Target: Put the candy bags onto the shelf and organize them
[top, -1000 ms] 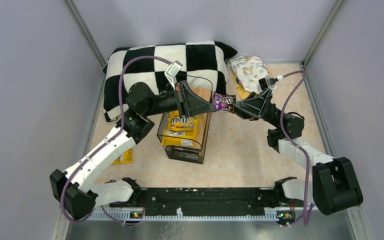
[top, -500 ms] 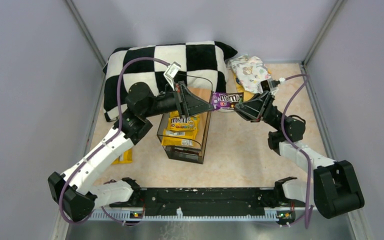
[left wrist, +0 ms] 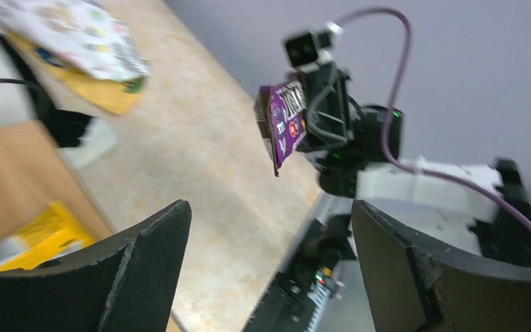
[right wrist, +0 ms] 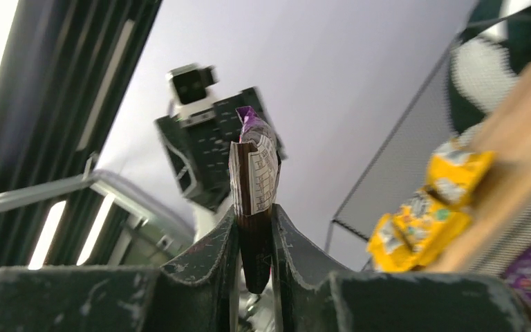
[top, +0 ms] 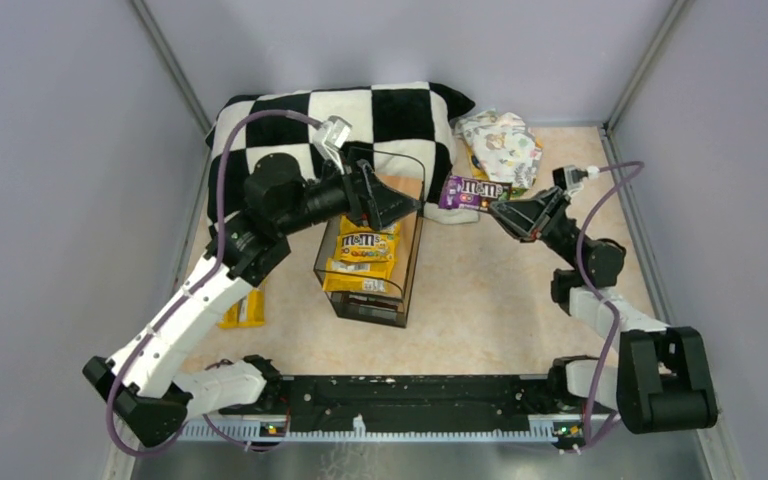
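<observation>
My right gripper (top: 503,207) (right wrist: 254,216) is shut on one end of a dark purple candy bag (top: 472,192) (right wrist: 254,169), held in the air to the right of the shelf (top: 412,222). The same bag (left wrist: 283,124) hangs edge-on in the left wrist view. My left gripper (top: 412,203) (left wrist: 269,207) stands wide open above the shelf's wooden top board (left wrist: 7,173), with nothing between its fingers and a gap to the purple bag. Three yellow candy bags (top: 365,247) (right wrist: 425,214) lie inside the wire rack. Another yellow bag (top: 247,310) lies on the table beside the left arm.
A big black-and-white checkered pillow (top: 340,110) lies behind the shelf. A white cartoon-print cloth (top: 502,140) (left wrist: 76,34) sits at the back right over something yellow. Grey walls close in on three sides.
The left gripper, shut on the purple bag a moment ago, has opened and drawn back left. The right gripper has closed on the bag and carried it to the right.
</observation>
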Available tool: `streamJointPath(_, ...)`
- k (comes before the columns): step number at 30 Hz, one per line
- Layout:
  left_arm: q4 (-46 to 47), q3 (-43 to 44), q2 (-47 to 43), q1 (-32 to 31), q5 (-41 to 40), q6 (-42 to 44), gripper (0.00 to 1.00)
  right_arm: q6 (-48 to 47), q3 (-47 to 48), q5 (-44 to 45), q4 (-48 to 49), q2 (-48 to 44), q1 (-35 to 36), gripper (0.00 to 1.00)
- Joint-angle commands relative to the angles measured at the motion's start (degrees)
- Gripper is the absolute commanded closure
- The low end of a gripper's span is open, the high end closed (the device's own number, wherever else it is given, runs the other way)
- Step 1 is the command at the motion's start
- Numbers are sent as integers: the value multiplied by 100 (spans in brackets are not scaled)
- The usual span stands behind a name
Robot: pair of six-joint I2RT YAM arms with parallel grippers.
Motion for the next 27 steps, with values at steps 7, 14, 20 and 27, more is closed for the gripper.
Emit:
streamJointPath(7, -1860, 981, -423, 45, -5215, 2093, 2, -3347, -413, 271, -3161, -33, -870, 87)
streamJointPath(14, -661, 295, -119, 1036, -4732, 1943, 2, -3006, -152, 992, -1644, 1914, 293, 89)
streamJointPath(20, -282, 76, 80, 1907, -4042, 1789, 2, -1645, 357, 1384, 713, 4409, 896, 93)
streamJointPath(27, 165, -496, -63, 2067, -4135, 2127, 2, -1620, 1048, 1929, 713, 5366, 1514, 92)
